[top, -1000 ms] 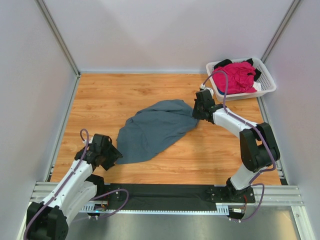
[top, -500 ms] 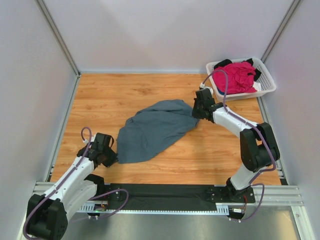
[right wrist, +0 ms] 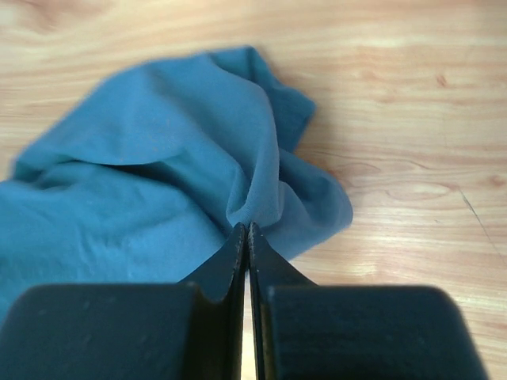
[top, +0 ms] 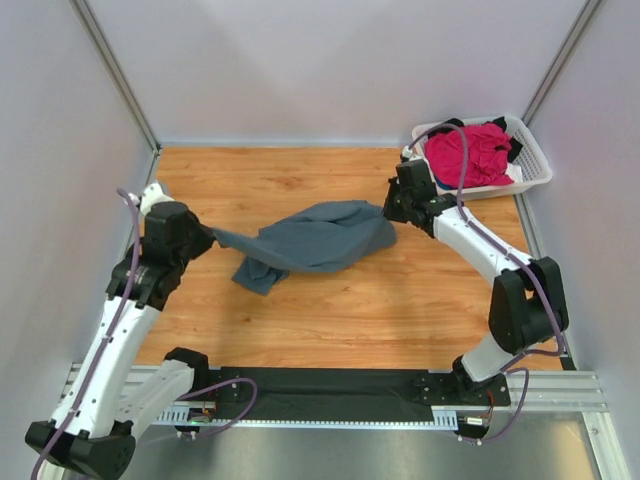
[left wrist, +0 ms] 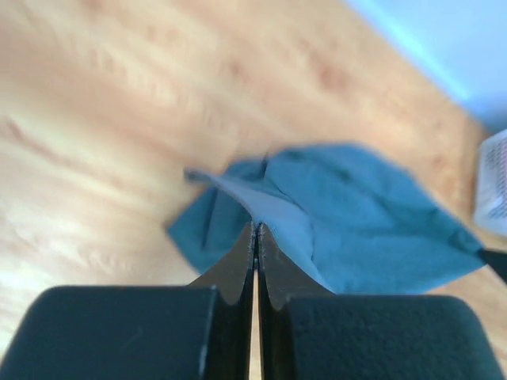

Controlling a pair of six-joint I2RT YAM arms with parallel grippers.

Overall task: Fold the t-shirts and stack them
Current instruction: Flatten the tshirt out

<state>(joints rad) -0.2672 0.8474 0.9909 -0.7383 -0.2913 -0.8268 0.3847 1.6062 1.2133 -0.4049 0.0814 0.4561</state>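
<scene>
While the left gripper [top: 207, 238] pinches the blue-grey t-shirt [top: 320, 242], the right gripper [top: 388, 211] clamps it.

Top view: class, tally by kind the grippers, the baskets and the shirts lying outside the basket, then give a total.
Grippers: 2 (left gripper, right gripper)
Basket: 1
Shirt outside it: 1
Total: 4
</scene>
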